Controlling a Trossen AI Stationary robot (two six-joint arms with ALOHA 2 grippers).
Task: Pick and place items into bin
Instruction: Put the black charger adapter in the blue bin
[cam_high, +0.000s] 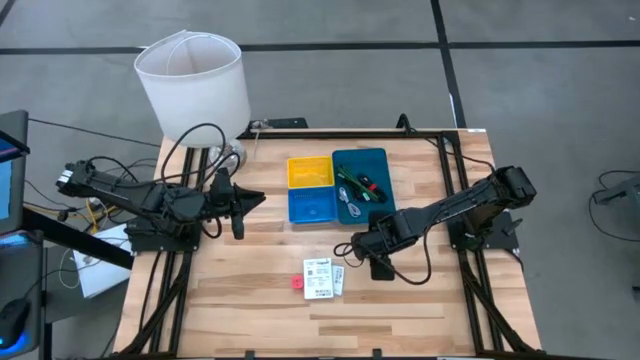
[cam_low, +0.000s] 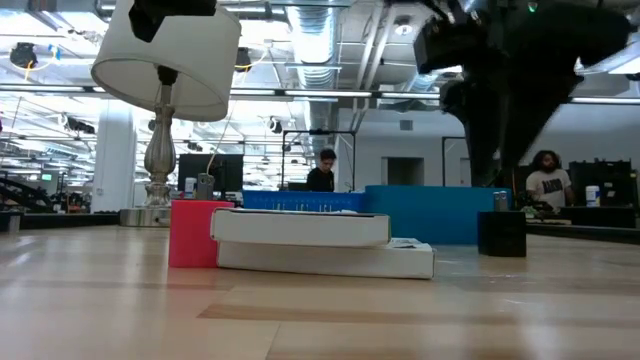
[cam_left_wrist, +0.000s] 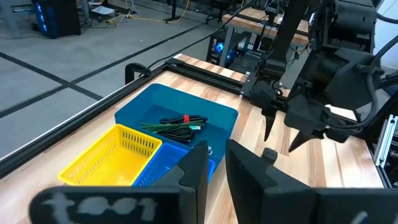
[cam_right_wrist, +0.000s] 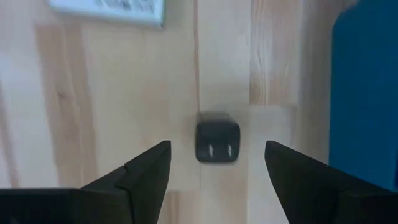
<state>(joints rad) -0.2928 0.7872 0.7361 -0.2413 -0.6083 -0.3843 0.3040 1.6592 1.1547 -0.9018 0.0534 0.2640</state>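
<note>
The right hand (cam_right_wrist: 217, 163) hangs just right of frame centre in the high view, fingers spread wide and empty above a small black block (cam_right_wrist: 217, 137) on the table (cam_high: 420, 310), just below the teal tray (cam_high: 372, 160). The left hand (cam_high: 250, 202), at centre left, shows a narrow gap and holds nothing.

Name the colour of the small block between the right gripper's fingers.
Black block, on the wood below the open right gripper; right wrist view shows it best.

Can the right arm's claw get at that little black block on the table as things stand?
Probably yes. The right gripper hangs right above the small black block with its fingers spread wide on either side, and only bare wooden table surrounds the block. Nothing blocks the way down.
</note>
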